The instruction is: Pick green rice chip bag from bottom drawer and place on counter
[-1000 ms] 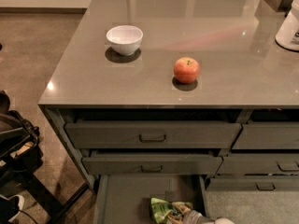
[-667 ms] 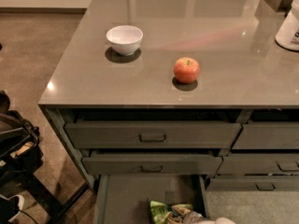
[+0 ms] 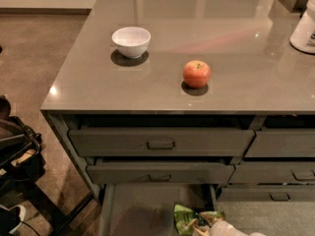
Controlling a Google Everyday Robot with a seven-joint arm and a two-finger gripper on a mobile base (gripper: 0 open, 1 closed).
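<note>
Up off the flat grey floor of the wide, dark grey bottom drawer (image 3: 142, 210), pulled open, comes the crinkly bright green rice chip bag (image 3: 186, 219). At its right edge sits the pale gripper (image 3: 227, 228), holding it and lifting it. Above, the glossy grey-brown counter (image 3: 147, 90) carries a round red apple (image 3: 197, 73) and a small white bowl (image 3: 131, 41).

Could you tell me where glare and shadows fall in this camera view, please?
Camera view: bright specks and pale streaks of glare on the counter; the white bowl and apple cast short dark shadows; the bottom drawer is dim, the claw beside the green rice chip bag at the lower edge.
</note>
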